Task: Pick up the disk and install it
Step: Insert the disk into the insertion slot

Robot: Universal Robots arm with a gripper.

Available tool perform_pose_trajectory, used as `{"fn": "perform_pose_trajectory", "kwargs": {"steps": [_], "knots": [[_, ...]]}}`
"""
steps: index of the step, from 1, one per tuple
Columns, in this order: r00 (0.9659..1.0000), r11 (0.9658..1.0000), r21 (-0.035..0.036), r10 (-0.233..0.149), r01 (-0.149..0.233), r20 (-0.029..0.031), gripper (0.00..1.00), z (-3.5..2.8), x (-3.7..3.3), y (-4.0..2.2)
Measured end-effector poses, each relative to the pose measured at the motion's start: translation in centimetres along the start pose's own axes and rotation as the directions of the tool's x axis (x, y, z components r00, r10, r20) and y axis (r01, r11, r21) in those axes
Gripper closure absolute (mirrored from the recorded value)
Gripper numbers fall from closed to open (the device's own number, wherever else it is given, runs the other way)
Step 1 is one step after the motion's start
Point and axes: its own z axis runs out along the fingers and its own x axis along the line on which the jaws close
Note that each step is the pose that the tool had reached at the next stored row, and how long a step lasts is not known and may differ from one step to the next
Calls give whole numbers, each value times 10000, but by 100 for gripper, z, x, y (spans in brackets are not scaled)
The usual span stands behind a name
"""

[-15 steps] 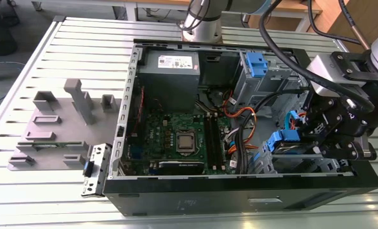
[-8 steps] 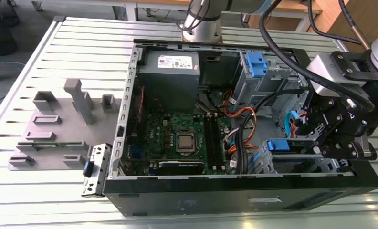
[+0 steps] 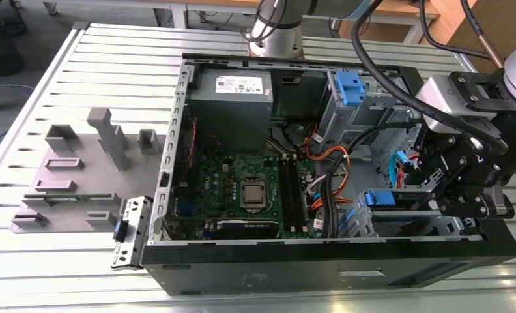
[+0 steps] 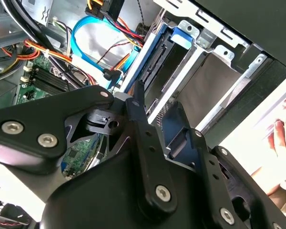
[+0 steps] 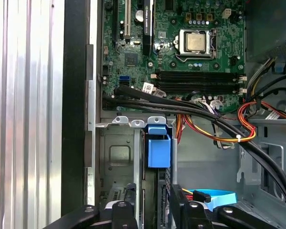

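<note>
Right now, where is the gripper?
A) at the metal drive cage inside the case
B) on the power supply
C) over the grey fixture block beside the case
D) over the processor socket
A: in the exterior view the gripper is down at the drive cage, at the exterior view's right end of the case.
</note>
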Motion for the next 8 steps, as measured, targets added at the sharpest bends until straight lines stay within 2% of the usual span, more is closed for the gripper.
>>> {"fn": "perform_pose_trajectory", "kwargs": {"steps": [8], "knots": [[10000,10000,0,0,0,0,58,2,-20,1]]}}
